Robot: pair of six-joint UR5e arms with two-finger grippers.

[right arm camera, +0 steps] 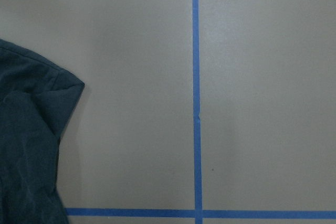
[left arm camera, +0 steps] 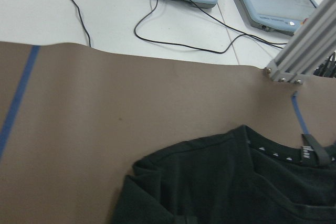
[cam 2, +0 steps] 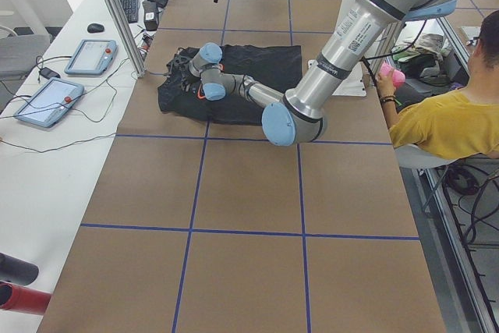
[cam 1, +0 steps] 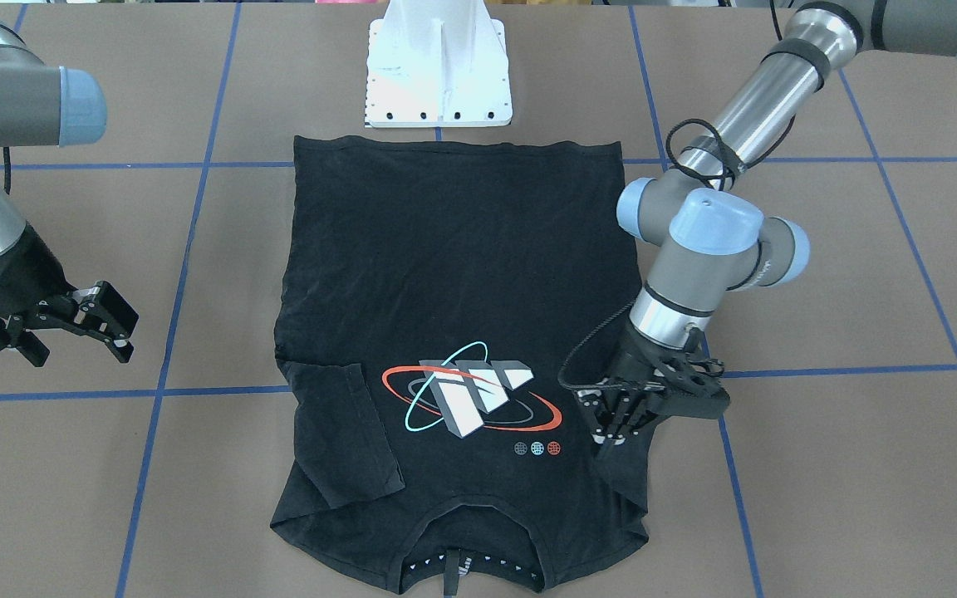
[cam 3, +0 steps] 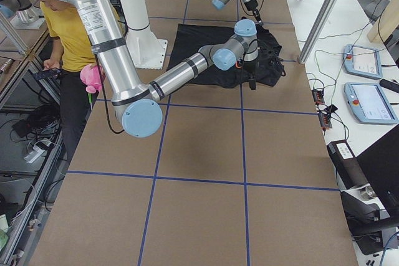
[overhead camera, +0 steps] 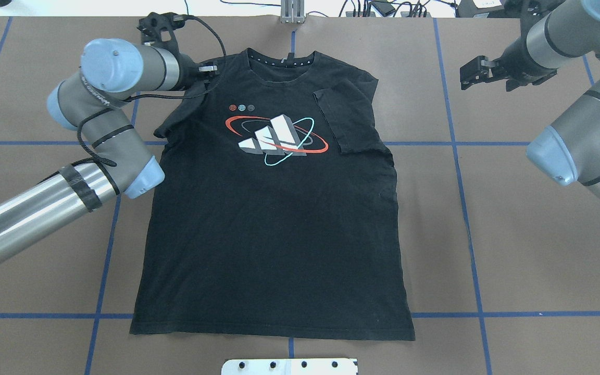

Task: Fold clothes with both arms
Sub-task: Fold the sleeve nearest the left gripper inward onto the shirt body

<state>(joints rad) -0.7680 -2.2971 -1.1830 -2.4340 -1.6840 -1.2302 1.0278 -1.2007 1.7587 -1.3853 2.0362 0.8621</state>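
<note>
In the overhead view the black T-shirt is laid flat, print side up, in the middle of the table. Its hem is nearest, at the bottom of the frame just above the white pedestal. Further up, the three-bar graphic is spread across the chest. The sleeve at the frame's right is folded in over the body, and the one at the frame's left is bunched beneath the arm. The collar lies farthest, at top centre.

The cloth is judged light, limp and easily creased — no shape would be kept once it is lifted, and a pinch of one layer may drag the rest askew. Hold is best taken at a seamed edge: a sleeve hem, a shoulder or a hem corner.

The left gripper is seen at the shirt's sleeve, lower right of the front-facing view, with the fabric pinched and drawn up in its jaws. The right gripper is held well apart from the shirt at that view's left edge, jaws parted and nothing between them.
</note>
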